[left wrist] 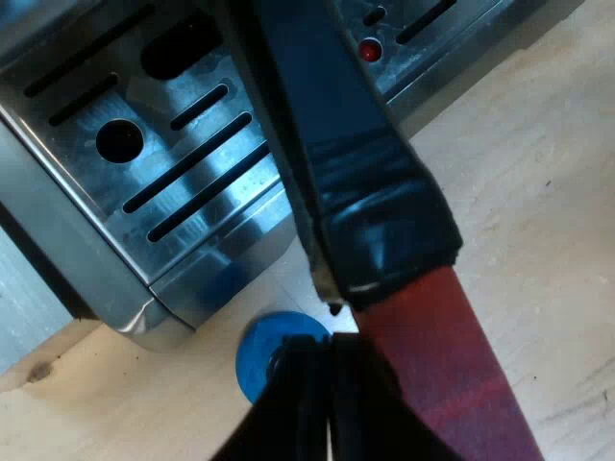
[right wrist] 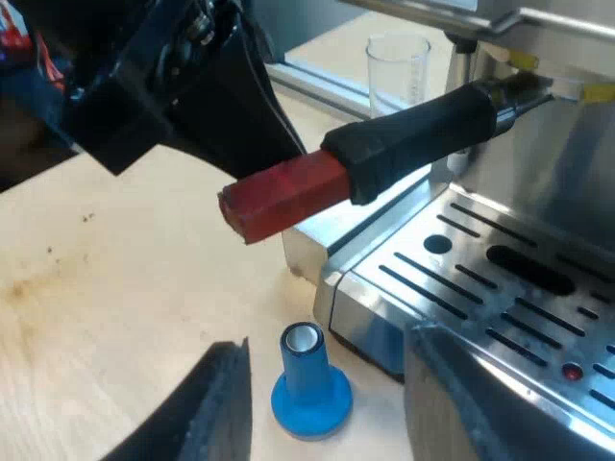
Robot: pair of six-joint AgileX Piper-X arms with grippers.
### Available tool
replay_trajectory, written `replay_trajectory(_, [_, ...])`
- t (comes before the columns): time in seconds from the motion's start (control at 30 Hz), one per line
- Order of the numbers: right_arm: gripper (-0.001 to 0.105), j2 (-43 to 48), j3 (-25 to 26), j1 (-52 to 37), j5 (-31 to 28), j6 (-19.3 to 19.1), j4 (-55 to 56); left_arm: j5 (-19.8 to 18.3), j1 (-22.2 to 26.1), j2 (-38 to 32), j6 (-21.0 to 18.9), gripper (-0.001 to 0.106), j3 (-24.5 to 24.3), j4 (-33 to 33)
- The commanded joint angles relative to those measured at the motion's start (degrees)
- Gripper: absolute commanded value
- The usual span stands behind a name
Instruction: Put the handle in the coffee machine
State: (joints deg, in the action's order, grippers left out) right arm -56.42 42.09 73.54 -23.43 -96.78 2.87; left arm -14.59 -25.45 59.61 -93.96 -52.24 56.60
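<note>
The measuring glass (right wrist: pixel 399 69) stands upright on the table (right wrist: pixel 115 288), near the espresso machine (right wrist: pixel 538 192) and beyond the holder's handle. Its wall is clear, and I cannot tell whether anything is in it. The slotted drip tray (left wrist: pixel 183 163) at the machine's front carries a small red dot (left wrist: pixel 370 50) and nothing else that can be made out.

The metal holder (right wrist: pixel 514 88) sits with its metal end up at the machine's front, above the drip tray. Its dark handle (right wrist: pixel 423 130) juts out over the tray's corner and ends in red (right wrist: pixel 283 197) out over the table. Whether it is locked in cannot be told.

The left gripper (left wrist: pixel 329 384) is at that red end. In its own view the jaws are drawn together with only a thin slit between them. The red end (left wrist: pixel 452 375) runs just beside them rather than between them.

The right gripper (right wrist: pixel 329 346) hangs low by the tray's corner with its jaws spread wide and nothing in them. The blue tamper (right wrist: pixel 309 384) stands upright on the table between them, touching neither. It is just beside the tray's front edge and below the handle's red end.

On the side of the tamper away from the machine, bare wooden table stretches off. On the machine side, the tray's edge sits close by.
</note>
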Motion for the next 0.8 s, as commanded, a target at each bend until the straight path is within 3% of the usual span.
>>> replay_trajectory(0.03, [0.040,0.34,2.23,0.02,0.38,-0.71,2.63,-13.48,-2.36,-0.69,-0.13,0.000,-0.09,-2.51])
replay_trajectory(0.27, [0.040,2.54,2.77,0.02,0.10,-0.71,2.71,-16.31,-2.89,-0.69,-0.13,0.000,-0.09,-3.87])
replay_trajectory(0.5, [0.040,3.99,4.28,0.02,-2.72,-0.71,2.71,-16.05,-8.58,-0.69,-0.13,0.000,-0.09,-5.50])
replay_trajectory(0.73, [0.040,3.99,5.27,0.02,-3.81,-0.71,2.92,-16.23,-10.19,-0.69,-0.02,0.000,-0.09,-12.14])
replay_trajectory(0.8, [0.040,3.99,5.27,0.02,-3.80,-0.71,3.10,-18.96,-10.19,-0.69,0.37,0.000,-0.09,-13.79])
